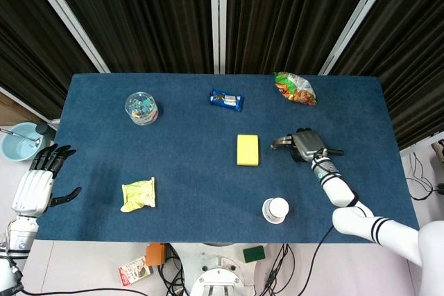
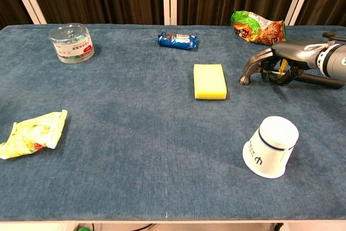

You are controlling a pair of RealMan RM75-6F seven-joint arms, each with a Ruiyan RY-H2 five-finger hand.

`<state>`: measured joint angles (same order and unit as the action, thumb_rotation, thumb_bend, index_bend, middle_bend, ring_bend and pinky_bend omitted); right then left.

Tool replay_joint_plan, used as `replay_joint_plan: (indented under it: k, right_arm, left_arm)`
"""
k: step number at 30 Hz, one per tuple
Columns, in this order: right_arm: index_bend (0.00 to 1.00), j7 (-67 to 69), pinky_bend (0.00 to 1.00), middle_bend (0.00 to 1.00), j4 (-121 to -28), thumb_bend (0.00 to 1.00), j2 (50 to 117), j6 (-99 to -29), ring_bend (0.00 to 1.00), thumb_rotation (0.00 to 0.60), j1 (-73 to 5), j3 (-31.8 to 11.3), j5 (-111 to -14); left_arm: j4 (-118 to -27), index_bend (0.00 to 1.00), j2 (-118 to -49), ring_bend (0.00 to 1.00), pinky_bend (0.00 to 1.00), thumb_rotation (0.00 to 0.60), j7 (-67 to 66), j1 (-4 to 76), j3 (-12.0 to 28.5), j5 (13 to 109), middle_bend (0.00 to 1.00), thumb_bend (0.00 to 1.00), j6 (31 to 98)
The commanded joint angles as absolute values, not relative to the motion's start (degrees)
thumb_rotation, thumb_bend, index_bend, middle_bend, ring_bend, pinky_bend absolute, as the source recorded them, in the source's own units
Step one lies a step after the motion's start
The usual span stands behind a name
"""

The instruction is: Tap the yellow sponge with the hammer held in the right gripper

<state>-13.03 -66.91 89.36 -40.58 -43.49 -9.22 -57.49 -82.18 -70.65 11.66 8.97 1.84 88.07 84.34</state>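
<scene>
**Hammer in your right hand, sponge just to its left**

While your right hand (image 2: 294,58) lies low over the blue cloth-covered counter (image 2: 135,133), its fingers are wrapped around the grey-headed hammer with the black handle (image 2: 258,66); the hammer's head points left and looks to rest on the cloth, though contact is hard to judge. You have the yellow rectangular sponge (image 2: 210,81) lying flat near the middle of the counter, just left of the hammer head and apart from it. Your left hand (image 1: 38,184) hangs off the counter's left edge, holding nothing, fingers spread.

Near you on the right, a white paper cup with a dark band (image 2: 271,146) stands upside down. At the far right sits a crumpled orange and green snack bag (image 2: 257,27), with a small blue wrapped packet (image 2: 177,40) at the far middle. On the far left stands a clear round plastic tub (image 2: 71,42), and a crumpled yellow wrapper (image 2: 33,133) lies near left.
</scene>
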Motion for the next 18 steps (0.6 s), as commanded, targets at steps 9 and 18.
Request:
replay_joint_plan:
  k: [9, 18]
  right_arm:
    - [0.52, -12.20, 0.27, 0.49, -66.54, 0.62, 89.35, -41.10, 0.26, 0.600, -43.12, -8.88, -58.06]
    - [0.61, -10.67, 0.34, 0.54, -65.81, 0.79, 89.63, -42.02, 0.32, 0.600, -42.78, -8.90, -59.69]
  left_arm:
    - [-82.12, 0.17, -70.74, 0.04, 0.08, 0.600, 11.67, 8.99, 1.82, 88.02, 0.13, 0.15, 84.01]
    - [-82.05, 0.18, -70.86, 0.04, 0.08, 0.600, 11.78, 9.09, 1.88, 87.88, 0.13, 0.15, 83.65]
